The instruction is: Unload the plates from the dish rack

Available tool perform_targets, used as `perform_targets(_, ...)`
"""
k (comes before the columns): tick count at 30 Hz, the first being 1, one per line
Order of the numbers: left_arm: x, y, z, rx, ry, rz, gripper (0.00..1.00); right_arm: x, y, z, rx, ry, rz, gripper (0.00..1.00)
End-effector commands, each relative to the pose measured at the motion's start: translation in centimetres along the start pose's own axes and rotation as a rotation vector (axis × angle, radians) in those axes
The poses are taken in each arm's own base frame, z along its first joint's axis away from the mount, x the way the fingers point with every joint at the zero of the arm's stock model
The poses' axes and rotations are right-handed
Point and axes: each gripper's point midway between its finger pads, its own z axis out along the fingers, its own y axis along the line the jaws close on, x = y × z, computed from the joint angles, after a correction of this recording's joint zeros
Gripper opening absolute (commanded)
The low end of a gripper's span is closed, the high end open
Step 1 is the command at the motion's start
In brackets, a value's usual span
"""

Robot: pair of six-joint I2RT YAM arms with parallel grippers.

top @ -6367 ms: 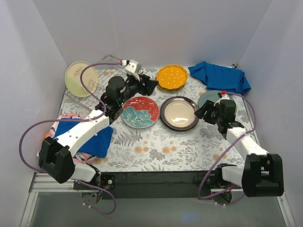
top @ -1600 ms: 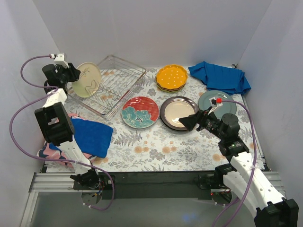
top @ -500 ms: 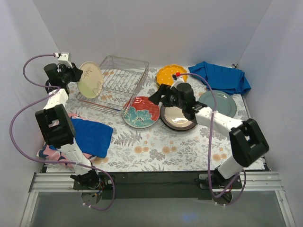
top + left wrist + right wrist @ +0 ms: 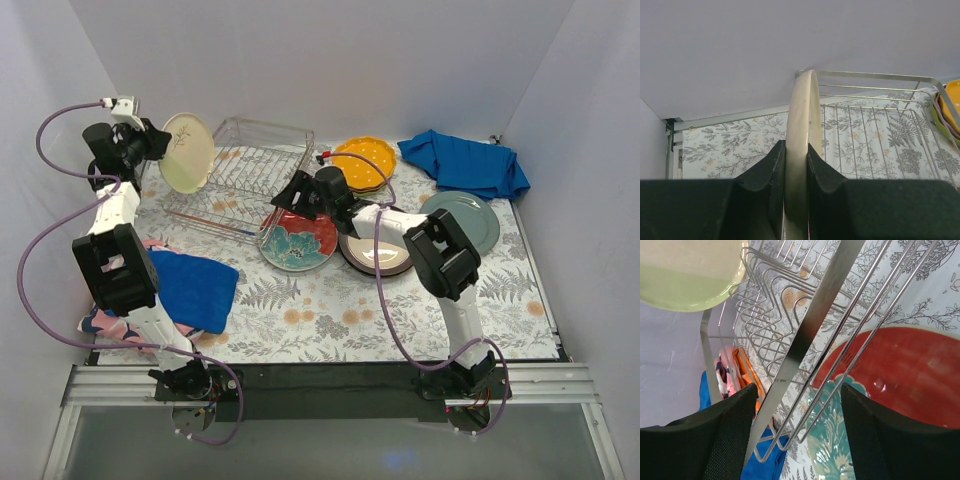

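My left gripper (image 4: pixel 796 165) clamps the round cream plate (image 4: pixel 801 115) above the silver wire rack (image 4: pixel 262 128). The right gripper (image 4: pixel 799 390) straddles its rim, jaws apart. Next I'd lay the plate down.

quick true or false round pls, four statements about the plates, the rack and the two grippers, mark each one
1. The left gripper is shut on the edge of the cream plate. True.
2. The rack holds three plates. False: no plate shows in it.
3. The right gripper has its open jaws astride the rack's rim. True.
4. The red floral plate stands in the rack. False: it lies flat on the table, beside the rack.
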Motion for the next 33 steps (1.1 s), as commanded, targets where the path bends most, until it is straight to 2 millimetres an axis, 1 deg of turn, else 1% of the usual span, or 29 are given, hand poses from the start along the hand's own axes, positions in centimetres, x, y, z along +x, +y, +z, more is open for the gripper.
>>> perform_targets(1,-12.4,-5.0,-2.4,0.118,-0.245,0.095,0.0,-0.7,3.0,1.5,-0.063,-0.015,0.055,0.72)
perform_targets(4,-13.0,-5.5,-2.5,0.118,-0.258,0.091,0.0,0.2,3.1,2.5,-0.077,0.008,0.091,0.69)
perform_targets(5,-12.9,-5.6,-2.6,0.119,-0.256,0.087,0.0,0.1,3.7,2.6,-0.091,0.006,0.097,0.68)
perform_targets(6,-13.0,-5.6,-2.7,0.118,-0.258,0.088,0.0,0.5,4.3,2.8,-0.105,0.016,0.114,0.67)
perform_targets(7,-13.2,-5.8,-2.8,0.117,-0.262,0.092,0.0,0.9,4.3,3.1,-0.112,0.023,0.13,0.64)
perform_targets(8,-12.9,-5.9,-2.8,0.118,-0.258,0.089,0.0,0.6,5.0,3.3,-0.131,0.019,0.139,0.63)
perform_targets(9,-12.9,-5.8,-2.9,0.115,-0.259,0.089,0.0,1.0,5.7,3.5,-0.147,0.025,0.158,0.61)
perform_targets(11,-13.0,-5.9,-2.9,0.113,-0.261,0.087,0.0,1.5,6.2,4.1,-0.168,0.034,0.173,0.57)
perform_targets(12,-13.0,-5.9,-3.0,0.111,-0.262,0.086,0.0,1.6,7.1,4.2,-0.189,0.038,0.186,0.55)
perform_targets(13,-13.0,-5.8,-3.0,0.11,-0.262,0.082,0.0,2.0,7.0,4.7,-0.194,0.043,0.213,0.51)
perform_targets(14,-13.3,-5.9,-3.1,0.107,-0.267,0.082,0.0,2.3,7.3,4.9,-0.201,0.046,0.229,0.49)
perform_targets(15,-13.4,-5.8,-3.1,0.105,-0.27,0.085,0.0,2.2,8.0,5.0,-0.221,0.046,0.233,0.46)
perform_targets(16,-13.7,-5.9,-3.2,0.109,-0.274,0.09,0.0,2.4,7.7,5.4,-0.217,0.05,0.246,0.46)
perform_targets(17,-13.6,-5.9,-3.1,0.107,-0.271,0.088,0.0,2.6,8.0,5.5,-0.222,0.051,0.247,0.45)
perform_targets(18,-13.8,-5.8,-3.2,0.101,-0.273,0.095,0.0,2.5,8.2,5.6,-0.226,0.049,0.248,0.45)
perform_targets(21,-13.7,-5.7,-3.2,0.095,-0.264,0.093,0.0,2.7,7.5,5.8,-0.208,0.04,0.254,0.45)
perform_targets(22,-13.7,-5.8,-3.2,0.097,-0.265,0.094,0.0,2.7,7.6,5.8,-0.209,0.039,0.254,0.45)
perform_targets(24,-13.8,-6.1,-3.2,0.113,-0.269,0.083,0.0,2.9,7.8,5.8,-0.215,0.045,0.249,0.45)
perform_targets(25,-13.9,-6.3,-3.2,0.118,-0.27,0.082,0.0,3.1,7.5,5.8,-0.209,0.049,0.25,0.45)
perform_targets(26,-14.0,-6.5,-3.2,0.123,-0.272,0.084,0.0,3.1,7.3,5.7,-0.201,0.046,0.252,0.47)
perform_targets(27,-14.2,-6.9,-3.1,0.129,-0.274,0.086,0.0,3.0,7.5,5.4,-0.202,0.042,0.252,0.51)
perform_targets(29,-14.2,-7.3,-3.0,0.138,-0.276,0.084,0.0,3.3,7.0,5.2,-0.19,0.044,0.251,0.55)
perform_targets(30,-14.3,-7.6,-3.0,0.143,-0.277,0.081,0.0,3.2,7.1,5.1,-0.195,0.043,0.244,0.6)
perform_targets(31,-14.4,-7.9,-3.0,0.143,-0.279,0.075,0.0,3.1,7.2,5.1,-0.198,0.042,0.239,0.62)
perform_targets(33,-14.6,-8.5,-2.9,0.154,-0.282,0.075,0.0,3.5,7.2,5.0,-0.204,0.061,0.228,0.64)
